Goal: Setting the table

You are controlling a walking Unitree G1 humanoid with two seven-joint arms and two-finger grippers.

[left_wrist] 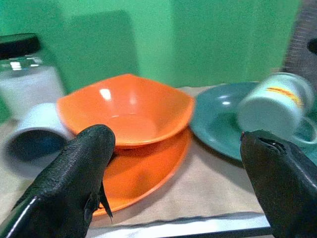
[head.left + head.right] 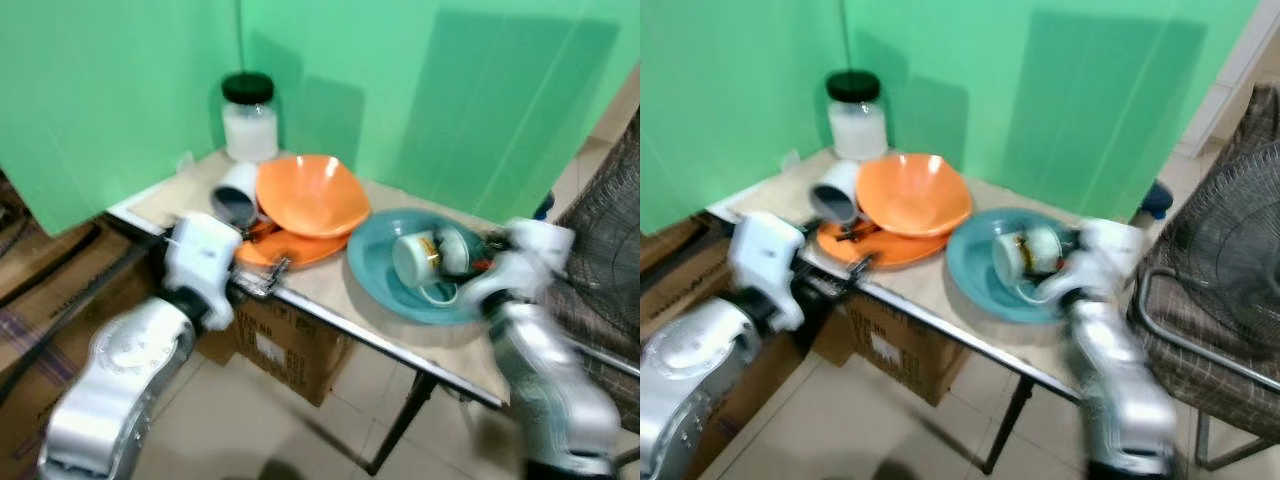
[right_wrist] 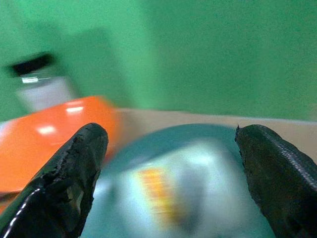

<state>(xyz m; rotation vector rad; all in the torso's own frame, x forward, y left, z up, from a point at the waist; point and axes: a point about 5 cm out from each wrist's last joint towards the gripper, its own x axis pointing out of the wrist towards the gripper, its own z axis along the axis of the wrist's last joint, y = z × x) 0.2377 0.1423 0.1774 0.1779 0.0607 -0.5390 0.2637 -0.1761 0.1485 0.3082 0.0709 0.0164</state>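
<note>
An orange bowl (image 2: pixel 310 195) sits on an orange plate (image 2: pixel 285 250) at the left of the small table (image 2: pixel 330 285). A white mug with a dark inside (image 2: pixel 236 195) lies on its side beside them. On a teal plate (image 2: pixel 385 275) to the right lies a white mug with a yellow label (image 2: pixel 415 258). My left gripper (image 2: pixel 262 277) is open at the table's front edge, just short of the orange plate (image 1: pixel 148 173). My right gripper (image 2: pixel 478 262) is open at the teal plate's right side, its fingers (image 3: pixel 74 163) spread toward the labelled mug (image 3: pixel 173 188).
A glass jar with a black lid (image 2: pixel 249 117) stands at the back corner against the green backdrop. Cardboard boxes (image 2: pixel 285 350) sit under the table, whose leg (image 2: pixel 400 430) slants to the tiled floor. A wire fan and chair (image 2: pixel 1230 230) crowd the right side.
</note>
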